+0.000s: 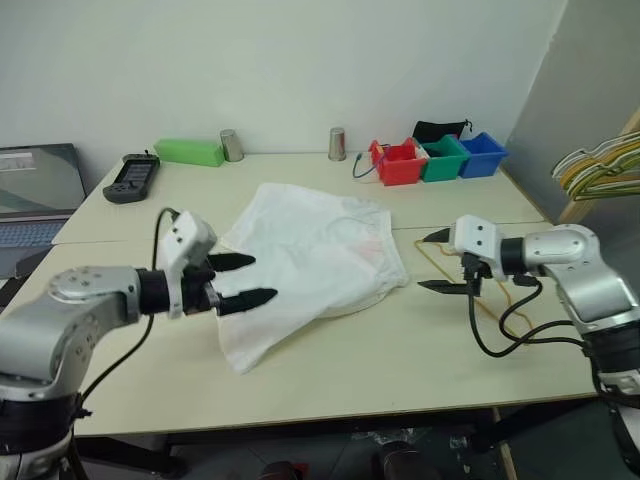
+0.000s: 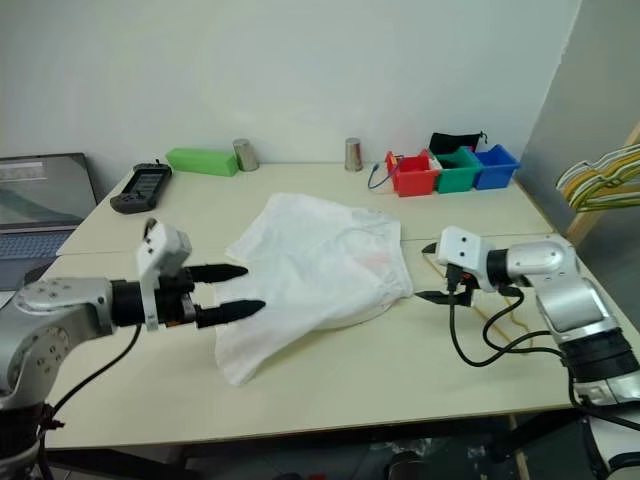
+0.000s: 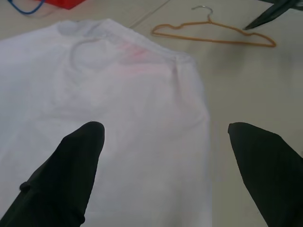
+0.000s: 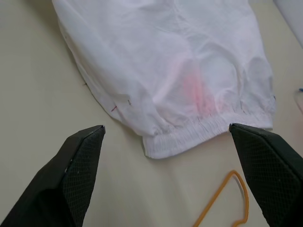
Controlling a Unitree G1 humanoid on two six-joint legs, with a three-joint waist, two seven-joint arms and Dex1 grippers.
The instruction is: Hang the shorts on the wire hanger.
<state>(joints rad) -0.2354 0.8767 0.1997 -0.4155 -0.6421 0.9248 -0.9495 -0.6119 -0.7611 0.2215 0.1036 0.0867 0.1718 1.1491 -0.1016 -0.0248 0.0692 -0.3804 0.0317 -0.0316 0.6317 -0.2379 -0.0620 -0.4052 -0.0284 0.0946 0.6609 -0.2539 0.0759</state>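
Wire hanger (image 3: 215, 37) half behind right arm's fingers (image 1: 436, 262).

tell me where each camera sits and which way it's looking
Left and right eye views: on the head, looking down over the table; both arms show.
Left wrist view: along the open left gripper at the shorts and wire hanger.
Right wrist view: along the open right gripper at the shorts' waistband.
Both wrist views share shorts and hanger.

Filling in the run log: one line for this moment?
stage: pre-grasp | left end effector: open, over shorts | right end effector: open, over hanger | shorts: flat on table | hanger: beside shorts
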